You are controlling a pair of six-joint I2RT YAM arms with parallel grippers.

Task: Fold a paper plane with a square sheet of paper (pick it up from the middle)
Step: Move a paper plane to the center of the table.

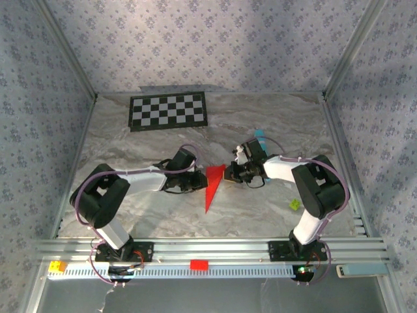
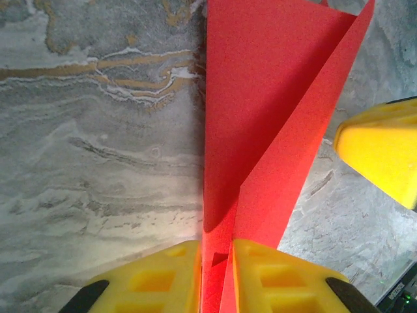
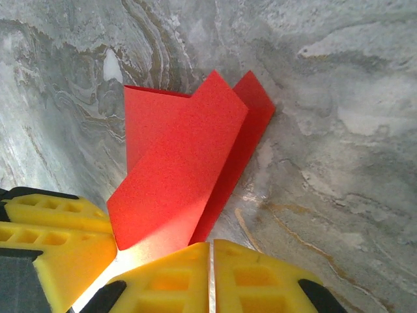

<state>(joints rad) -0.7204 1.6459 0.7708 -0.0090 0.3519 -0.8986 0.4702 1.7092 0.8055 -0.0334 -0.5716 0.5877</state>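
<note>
The red paper, folded into a slim pointed dart like a paper plane point(image 1: 212, 186), stands on edge on the marble table between the two arms, its point toward the near side. My left gripper point(image 1: 195, 182) is slightly open around the dart's folded body; in the left wrist view the red layers point(image 2: 260, 117) run up from between the yellow fingertips point(image 2: 216, 251). My right gripper point(image 1: 229, 173) is at the dart's wide end. Its fingertips point(image 3: 210, 251) are pressed together just below a raised wing point(image 3: 182, 163), with no red showing between them.
A black-and-white checkerboard point(image 1: 169, 110) lies at the back left. A teal stick point(image 1: 260, 135) sits behind the right gripper, and a small green piece point(image 1: 294, 204) lies beside the right arm. A red block point(image 1: 199, 264) and a yellow block point(image 1: 57, 266) rest on the front rail.
</note>
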